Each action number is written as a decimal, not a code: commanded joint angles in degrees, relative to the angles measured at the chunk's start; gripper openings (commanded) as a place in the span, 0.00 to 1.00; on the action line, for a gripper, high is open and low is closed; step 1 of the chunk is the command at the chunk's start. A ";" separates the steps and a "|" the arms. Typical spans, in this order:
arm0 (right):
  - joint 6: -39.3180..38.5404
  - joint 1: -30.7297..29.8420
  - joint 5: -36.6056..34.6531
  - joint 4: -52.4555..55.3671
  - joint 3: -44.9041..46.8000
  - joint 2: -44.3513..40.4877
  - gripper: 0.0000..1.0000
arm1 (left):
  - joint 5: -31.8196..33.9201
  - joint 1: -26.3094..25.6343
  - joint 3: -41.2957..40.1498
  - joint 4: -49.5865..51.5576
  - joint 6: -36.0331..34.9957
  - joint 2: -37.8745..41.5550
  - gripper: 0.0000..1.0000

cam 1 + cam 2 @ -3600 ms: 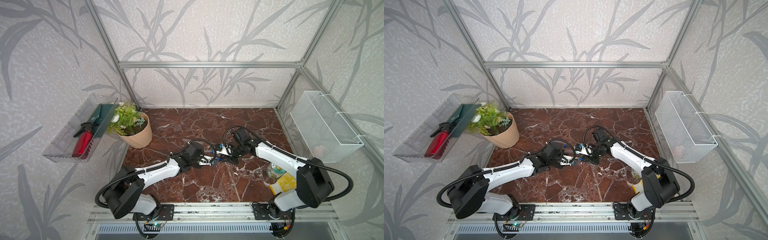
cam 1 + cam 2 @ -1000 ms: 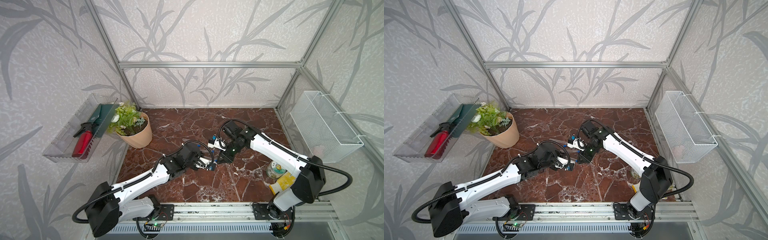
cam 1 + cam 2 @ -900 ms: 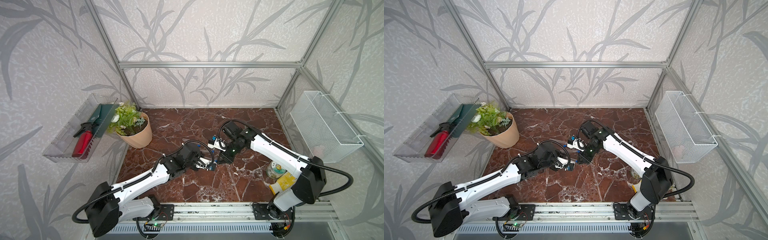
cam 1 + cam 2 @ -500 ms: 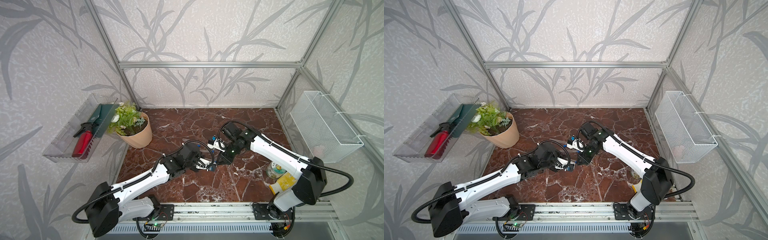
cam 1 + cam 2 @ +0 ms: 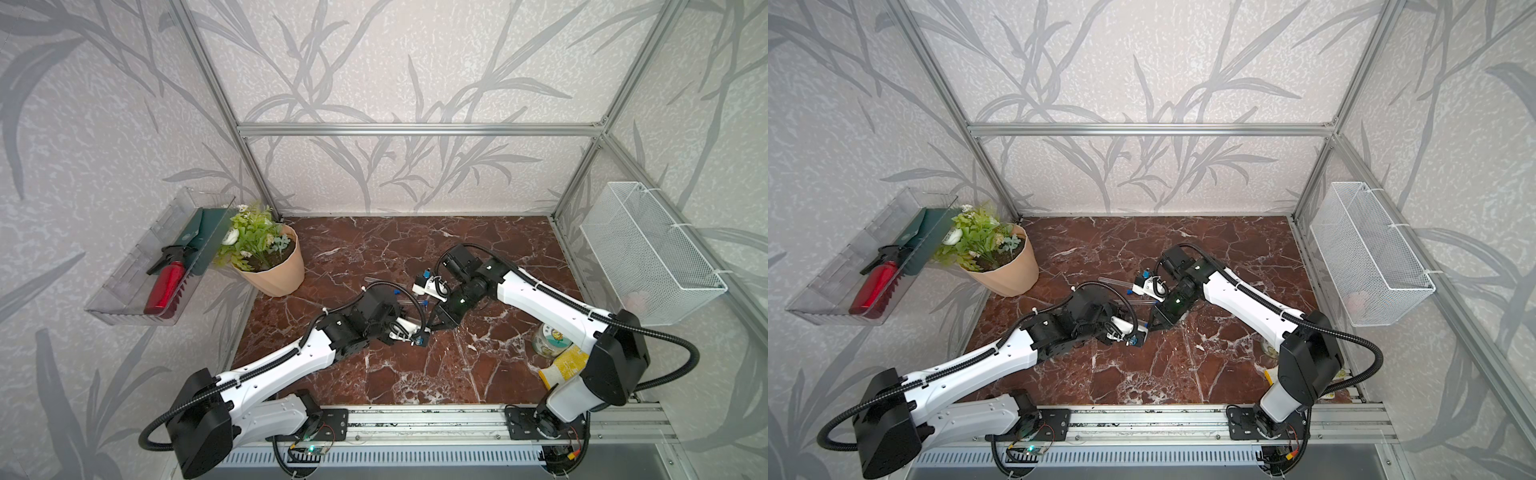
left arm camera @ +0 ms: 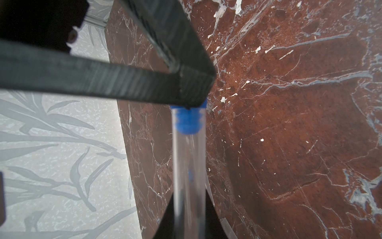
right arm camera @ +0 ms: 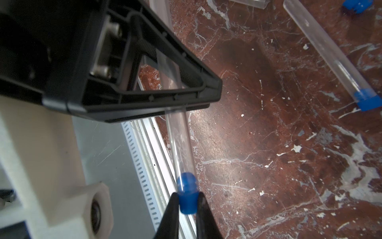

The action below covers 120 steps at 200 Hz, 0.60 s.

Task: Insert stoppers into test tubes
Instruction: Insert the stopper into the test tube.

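No text, number or brand can be read. The small round tin (image 5: 547, 337) with a pictured label, well apart from the right gripper (image 5: 431, 329), carries print too small to resolve.

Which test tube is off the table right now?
The test tube clamped in the left gripper, its blue stopper pinched by the right gripper. The other tubes in view lie on the marble tabletop.

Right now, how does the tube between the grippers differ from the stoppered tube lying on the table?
The held tube is off the table in the left gripper; the lying tube rests on it, untouched. The right gripper pinches the held tube's stopper; the lying tube's is free. Both are clear, blue-stoppered.
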<state>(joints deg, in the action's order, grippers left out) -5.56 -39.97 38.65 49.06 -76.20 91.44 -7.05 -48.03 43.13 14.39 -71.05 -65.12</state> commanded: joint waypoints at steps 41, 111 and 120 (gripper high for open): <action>0.83 6.31 1.29 -32.61 3.50 -10.66 0.53 | -11.85 -7.78 -3.90 -3.18 1.10 3.07 0.00; 13.21 12.07 -23.39 -20.60 10.67 -23.64 0.59 | -7.87 -3.51 -7.05 -7.54 32.58 5.71 0.00; 15.39 12.32 -25.67 -18.78 11.08 -24.01 0.59 | -10.00 -1.31 -6.12 -6.36 38.80 4.93 0.00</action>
<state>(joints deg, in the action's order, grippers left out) 2.44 -28.18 25.06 23.18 -66.52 68.55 -15.29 -53.52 36.14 9.04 -52.21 -59.40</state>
